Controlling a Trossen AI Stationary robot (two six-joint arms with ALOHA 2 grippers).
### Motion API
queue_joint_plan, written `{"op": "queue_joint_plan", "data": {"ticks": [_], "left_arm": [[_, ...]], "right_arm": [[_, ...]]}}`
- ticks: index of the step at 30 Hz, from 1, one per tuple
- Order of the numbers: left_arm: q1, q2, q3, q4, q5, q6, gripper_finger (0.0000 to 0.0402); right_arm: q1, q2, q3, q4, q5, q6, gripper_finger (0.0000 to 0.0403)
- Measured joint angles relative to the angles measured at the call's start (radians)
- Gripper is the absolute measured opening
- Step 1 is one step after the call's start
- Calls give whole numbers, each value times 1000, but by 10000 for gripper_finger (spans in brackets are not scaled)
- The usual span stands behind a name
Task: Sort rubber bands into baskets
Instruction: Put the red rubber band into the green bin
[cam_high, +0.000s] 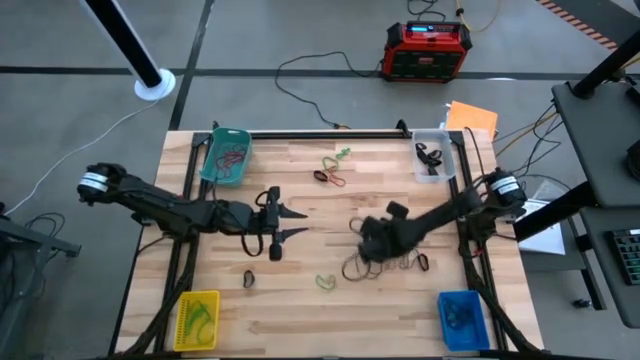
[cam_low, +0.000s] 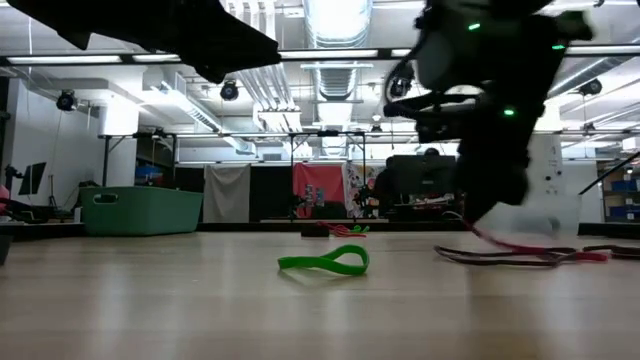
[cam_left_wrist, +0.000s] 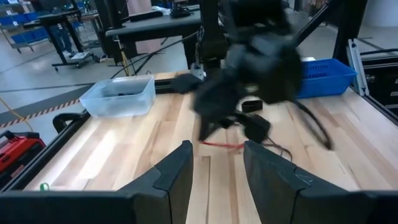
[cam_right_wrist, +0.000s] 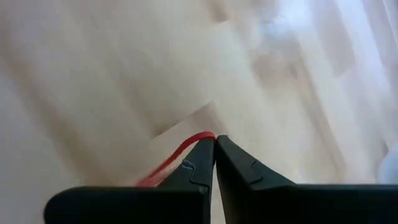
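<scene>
My right gripper (cam_high: 364, 243) is shut on a red rubber band (cam_right_wrist: 180, 152) just above the table, at the left edge of a pile of dark and red bands (cam_high: 385, 265). My left gripper (cam_high: 296, 224) is open and empty, held above the table's middle left, its fingers pointing toward the right gripper. Loose bands lie flat on the wood: a green one (cam_low: 325, 263), a dark one (cam_high: 249, 279), and a red-green cluster (cam_high: 332, 172). The teal (cam_high: 213, 167), clear (cam_high: 447, 138), yellow (cam_high: 181, 318) and blue (cam_high: 444, 318) baskets stand at the four corners. My right gripper pinches a thin strand of the red band (cam_right_wrist: 200, 137) at its fingertips. The fingers slant down toward the table. The band trails from the tips (cam_low: 488, 236) down to the pile on the wood (cam_low: 560, 254).
A red-and-black box (cam_high: 427, 50) and cables lie on the floor beyond the far edge. Black rails run along the table's left, right and far sides. Bare wood shows between the two grippers and along the near edge.
</scene>
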Motion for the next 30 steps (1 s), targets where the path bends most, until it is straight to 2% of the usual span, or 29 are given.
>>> {"op": "queue_joint_plan", "data": {"ticks": [2, 7, 12, 17, 25, 30], "left_arm": [[-1, 5, 3, -1, 0, -10, 128], [-1, 15, 2, 2, 0, -15, 128], [-5, 28, 0, -2, 0, -26, 128], [-6, 40, -1, -2, 0, -26, 128], [-7, 58, -1, -1, 0, -41, 128], [-7, 72, -2, 0, 0, -41, 128]], "right_arm": [[-30, -31, 0, -2, -42, -8, 9], [-97, -116, -2, -2, -245, 70, 13], [-106, -171, -4, -9, -260, 102, 42], [-108, -181, -5, -8, -260, 118, 98], [-108, -110, -23, -3, -284, 212, 202], [-131, -69, -68, 80, -305, 208, 244]]}}
